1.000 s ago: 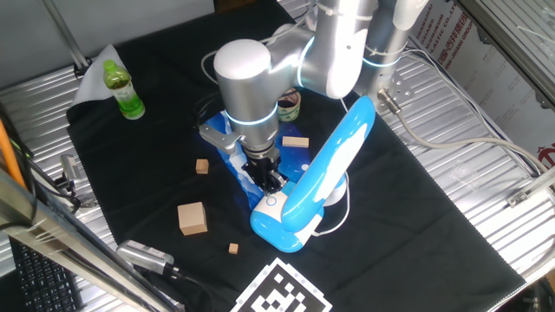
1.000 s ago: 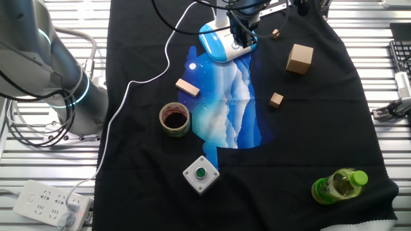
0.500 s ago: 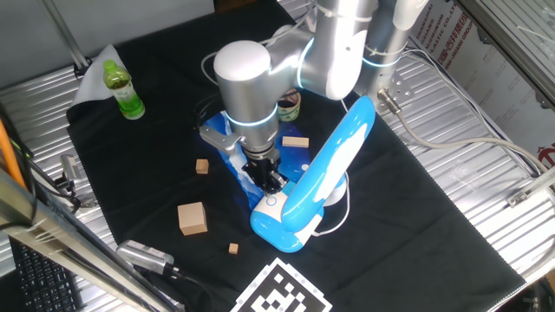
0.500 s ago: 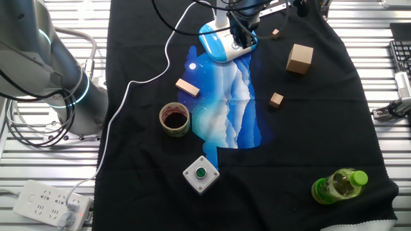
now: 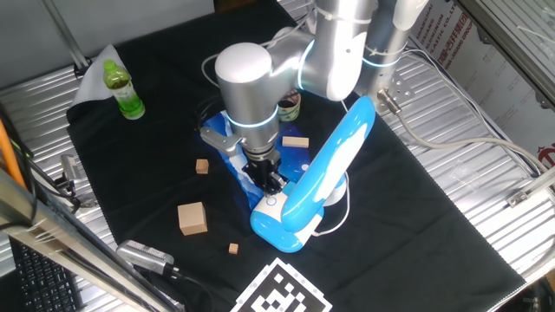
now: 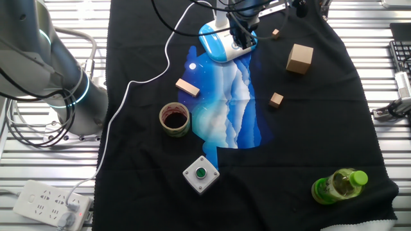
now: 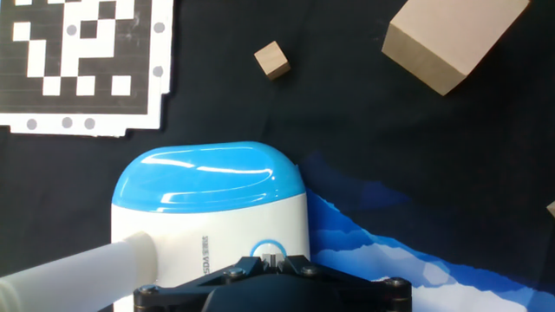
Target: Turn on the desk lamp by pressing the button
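Note:
The desk lamp stands on the black cloth with its sky-blue and white base (image 5: 279, 224) toward the front and its long oval arm (image 5: 336, 156) raised to the right. It also shows in the other fixed view (image 6: 220, 43) and in the hand view (image 7: 208, 191). My gripper (image 5: 270, 183) points straight down onto the base. In the hand view my gripper (image 7: 271, 255) has its fingertips together, shut, and they are just above the button (image 7: 258, 250), whose blue ring shows around them. The disc itself is mostly hidden.
A large wooden block (image 5: 192, 217), small cubes (image 5: 202, 165) and a flat block (image 5: 295, 142) lie around the lamp. A green bottle (image 5: 124, 87) stands far left. A tape roll (image 6: 174, 119), a green push button box (image 6: 200, 173), the patterned sheet (image 6: 228, 109) and a marker card (image 7: 82, 61) are nearby.

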